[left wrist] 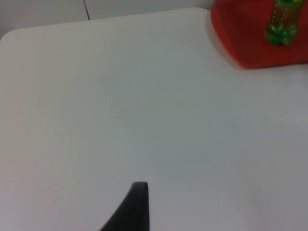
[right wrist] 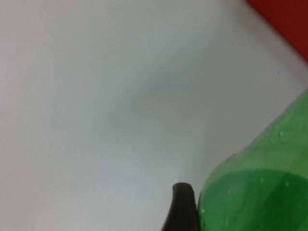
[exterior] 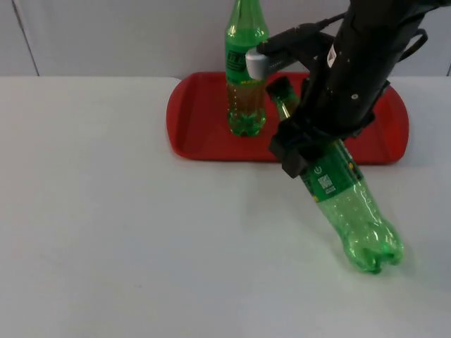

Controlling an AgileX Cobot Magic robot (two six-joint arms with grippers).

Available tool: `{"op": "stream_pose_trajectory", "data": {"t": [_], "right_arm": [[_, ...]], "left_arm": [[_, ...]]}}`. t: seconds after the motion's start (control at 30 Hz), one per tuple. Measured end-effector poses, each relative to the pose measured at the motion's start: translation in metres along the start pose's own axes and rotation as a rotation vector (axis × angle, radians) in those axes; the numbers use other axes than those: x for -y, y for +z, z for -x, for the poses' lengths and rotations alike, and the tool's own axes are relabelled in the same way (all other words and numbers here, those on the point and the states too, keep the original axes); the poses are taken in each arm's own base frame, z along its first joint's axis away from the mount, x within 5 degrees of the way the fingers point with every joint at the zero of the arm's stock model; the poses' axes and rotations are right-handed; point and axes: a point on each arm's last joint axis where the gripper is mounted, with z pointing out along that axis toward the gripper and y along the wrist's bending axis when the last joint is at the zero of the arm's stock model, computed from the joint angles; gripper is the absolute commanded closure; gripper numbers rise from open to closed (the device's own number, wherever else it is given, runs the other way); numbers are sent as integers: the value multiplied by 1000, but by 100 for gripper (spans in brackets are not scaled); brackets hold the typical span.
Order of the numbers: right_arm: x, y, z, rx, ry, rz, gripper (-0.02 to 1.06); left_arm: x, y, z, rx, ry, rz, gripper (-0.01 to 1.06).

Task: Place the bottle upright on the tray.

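Observation:
A green plastic bottle (exterior: 352,211) lies tilted, its base toward the table's front right and its neck (exterior: 282,95) over the red tray (exterior: 194,120). My right gripper (exterior: 309,156) is shut on the bottle's upper body, just in front of the tray's near edge. In the right wrist view one black fingertip (right wrist: 182,207) presses beside the green bottle wall (right wrist: 260,192). Whether the base touches the table I cannot tell. My left arm waits over bare table left of the tray, with one fingertip (left wrist: 138,204) showing.
A second green bottle (exterior: 245,77) stands upright on the tray's left half, close to the held bottle's neck. The left wrist view shows it too, the same bottle (left wrist: 281,24) on the tray (left wrist: 240,38). The grey wall stands behind the tray.

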Motion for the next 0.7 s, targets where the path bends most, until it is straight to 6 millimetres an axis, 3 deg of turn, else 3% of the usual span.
{"op": "stream_pose_trajectory", "data": {"t": [0.3, 0.53, 0.7], "right_arm": [[-1, 8, -1, 49, 2, 0, 105], [-7, 35, -17, 48, 24, 22, 105], [-7, 32, -17, 61, 24, 21, 105]], "left_arm": [[0, 0, 0, 0, 0, 0, 0], [0, 0, 0, 0, 0, 0, 0], [0, 0, 0, 0, 0, 0, 0]]}}
